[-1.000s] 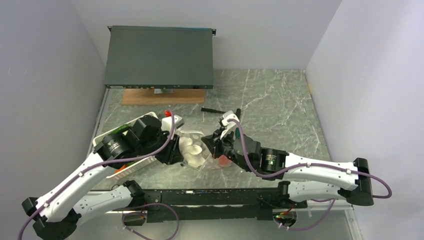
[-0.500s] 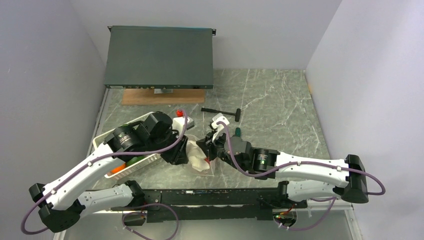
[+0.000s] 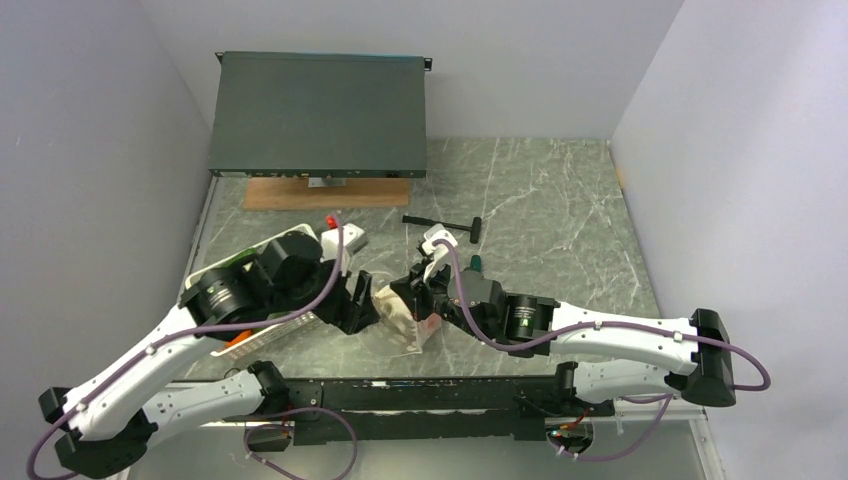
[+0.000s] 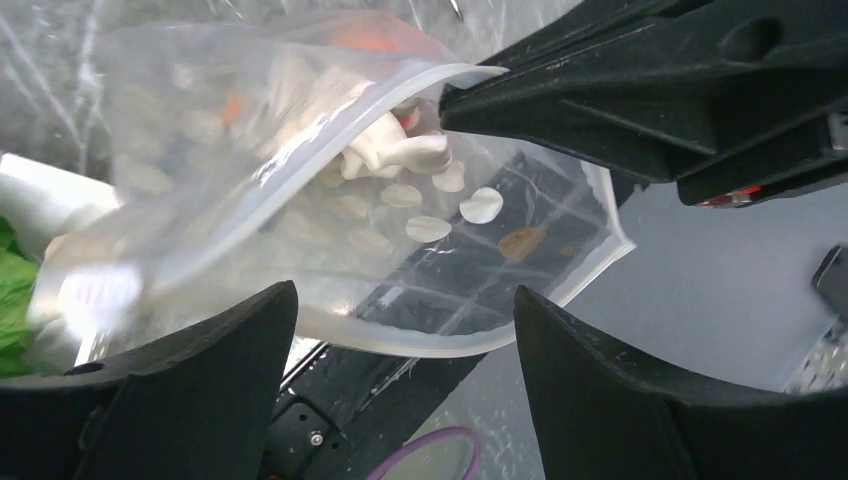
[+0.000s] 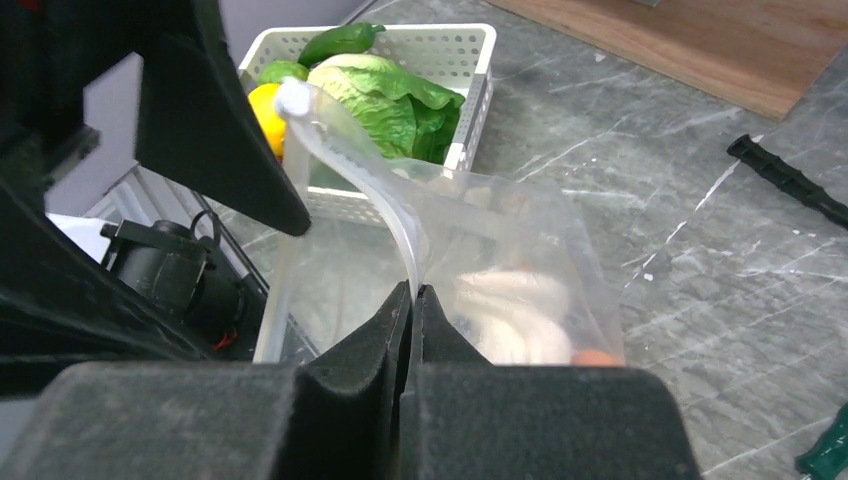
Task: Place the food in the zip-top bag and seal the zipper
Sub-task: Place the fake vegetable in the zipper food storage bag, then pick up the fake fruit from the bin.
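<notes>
The zip-top bag point(image 3: 403, 320) hangs clear of the table between the two arms. My right gripper point(image 5: 414, 292) is shut on its zipper point(image 5: 350, 175), which curves up and to the left from the jaws. Inside the bag lie a white mushroom cluster point(image 5: 515, 305) and an orange piece point(image 5: 597, 356). My left gripper point(image 4: 402, 295) is open, and the bag's point(image 4: 300, 200) lower edge hangs just beyond its fingertips, with nothing gripped. More food sits in the white basket point(image 5: 455, 40): a lemon point(image 5: 265, 105), a leafy green point(image 5: 385, 95) and a long green piece point(image 5: 340, 40).
A black-handled tool point(image 3: 440, 221) lies behind the grippers and a green-handled one point(image 3: 476, 262) beside the right wrist. A wooden board point(image 3: 325, 192) and a dark flat box point(image 3: 318, 115) stand at the back left. The black rail point(image 3: 420, 395) runs along the near edge.
My left gripper has opened and let go of the bag. The right gripper has kept hold of the bag by its zipper and barely moved.
</notes>
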`<state>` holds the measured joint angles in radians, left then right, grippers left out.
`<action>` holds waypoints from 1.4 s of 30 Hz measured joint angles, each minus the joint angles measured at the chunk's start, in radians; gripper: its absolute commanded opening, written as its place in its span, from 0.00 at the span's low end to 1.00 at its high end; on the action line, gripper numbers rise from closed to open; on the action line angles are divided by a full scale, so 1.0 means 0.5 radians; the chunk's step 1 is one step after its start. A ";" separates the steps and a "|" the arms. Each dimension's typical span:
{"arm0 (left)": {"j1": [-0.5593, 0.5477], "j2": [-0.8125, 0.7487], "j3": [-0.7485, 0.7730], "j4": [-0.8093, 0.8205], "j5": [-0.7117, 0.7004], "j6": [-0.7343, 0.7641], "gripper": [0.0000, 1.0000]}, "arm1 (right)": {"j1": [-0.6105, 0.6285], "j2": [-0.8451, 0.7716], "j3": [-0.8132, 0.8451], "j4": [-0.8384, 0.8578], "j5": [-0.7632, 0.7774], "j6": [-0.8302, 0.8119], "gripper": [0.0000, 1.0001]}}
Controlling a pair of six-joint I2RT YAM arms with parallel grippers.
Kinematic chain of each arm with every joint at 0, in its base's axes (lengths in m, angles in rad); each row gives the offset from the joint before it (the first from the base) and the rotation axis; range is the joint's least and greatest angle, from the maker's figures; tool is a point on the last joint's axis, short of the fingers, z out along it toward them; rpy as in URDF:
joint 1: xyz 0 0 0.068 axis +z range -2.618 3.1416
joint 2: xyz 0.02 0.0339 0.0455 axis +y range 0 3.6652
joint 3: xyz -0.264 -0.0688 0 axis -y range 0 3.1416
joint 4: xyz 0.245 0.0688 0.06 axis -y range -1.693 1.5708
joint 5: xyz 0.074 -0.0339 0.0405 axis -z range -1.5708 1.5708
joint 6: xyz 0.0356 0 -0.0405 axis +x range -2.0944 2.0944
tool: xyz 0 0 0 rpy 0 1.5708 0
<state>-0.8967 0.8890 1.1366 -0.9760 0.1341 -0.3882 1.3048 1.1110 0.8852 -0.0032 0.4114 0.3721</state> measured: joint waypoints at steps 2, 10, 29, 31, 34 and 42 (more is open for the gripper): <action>0.000 -0.074 -0.002 0.011 -0.075 -0.059 0.77 | -0.014 -0.001 0.000 -0.010 -0.018 0.030 0.00; -0.002 -0.500 -0.050 -0.136 -0.607 -0.626 0.72 | -0.078 -0.083 -0.002 -0.060 -0.052 0.072 0.00; -0.002 -0.349 -0.314 -0.411 -1.345 -1.395 0.98 | -0.301 -0.260 -0.002 -0.362 -0.221 0.092 0.00; 0.008 -0.203 -0.314 -0.457 -1.399 -1.420 1.00 | -0.304 -0.276 -0.002 -0.378 -0.233 0.085 0.00; 0.164 -0.102 -0.341 -0.413 -1.405 -1.360 1.00 | -0.305 -0.307 -0.002 -0.401 -0.240 0.067 0.00; 0.940 -0.130 -0.512 -0.159 -1.281 -1.098 1.00 | -0.320 -0.324 -0.002 -0.420 -0.252 0.027 0.00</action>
<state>-0.4267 0.8238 0.8806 -1.0557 -0.5064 -0.9371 1.1446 0.9489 0.8845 -0.2134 0.2855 0.3855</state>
